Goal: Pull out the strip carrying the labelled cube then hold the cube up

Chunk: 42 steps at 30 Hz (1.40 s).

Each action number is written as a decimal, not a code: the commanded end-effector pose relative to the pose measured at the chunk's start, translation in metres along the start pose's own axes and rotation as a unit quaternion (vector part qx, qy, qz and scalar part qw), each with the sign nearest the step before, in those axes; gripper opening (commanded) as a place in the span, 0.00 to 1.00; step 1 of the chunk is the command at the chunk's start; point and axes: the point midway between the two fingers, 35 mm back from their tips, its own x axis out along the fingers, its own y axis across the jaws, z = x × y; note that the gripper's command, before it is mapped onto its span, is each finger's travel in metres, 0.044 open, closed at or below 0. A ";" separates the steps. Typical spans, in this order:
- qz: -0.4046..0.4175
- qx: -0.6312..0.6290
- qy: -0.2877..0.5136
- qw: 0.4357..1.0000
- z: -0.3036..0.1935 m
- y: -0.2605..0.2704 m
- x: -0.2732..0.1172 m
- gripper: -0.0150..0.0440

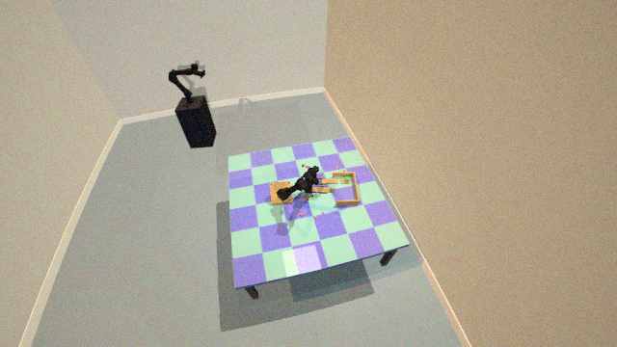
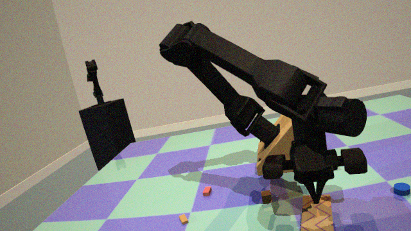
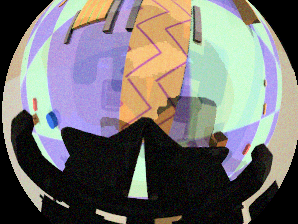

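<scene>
My gripper [image 2: 316, 201] [image 3: 145, 121] is shut and empty. It points down over the near end of a zigzag-patterned orange strip [image 2: 321, 218] [image 3: 154, 50]; whether the tips touch it I cannot tell. In the top view this seems to be the lower strip [image 1: 322, 190], with a small greenish block [image 1: 333, 189] at the far end of the upper one. A second strip [image 1: 329, 181], with thin lines along it in the wrist view [image 3: 92, 14], lies beside it, farther out from the base. A small bright green thing [image 1: 347, 179] is inside the tray area. I cannot read any label.
A three-sided wooden tray [image 1: 357, 189] stands beyond the strips. Thin grey rails [image 3: 197, 24] [image 3: 111, 17] flank them. A brown cube [image 2: 266, 196] [image 3: 218, 139], a blue disc [image 2: 401, 188] [image 3: 52, 119], a red block [image 2: 207, 191] and an orange chip [image 2: 183, 219] lie around.
</scene>
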 end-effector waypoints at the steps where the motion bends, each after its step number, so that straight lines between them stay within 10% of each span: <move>1: -0.005 -0.004 0.014 1.000 -0.016 -0.005 0.005 0.25; 42: -0.004 -0.005 0.015 1.000 -0.038 -0.005 0.004 0.25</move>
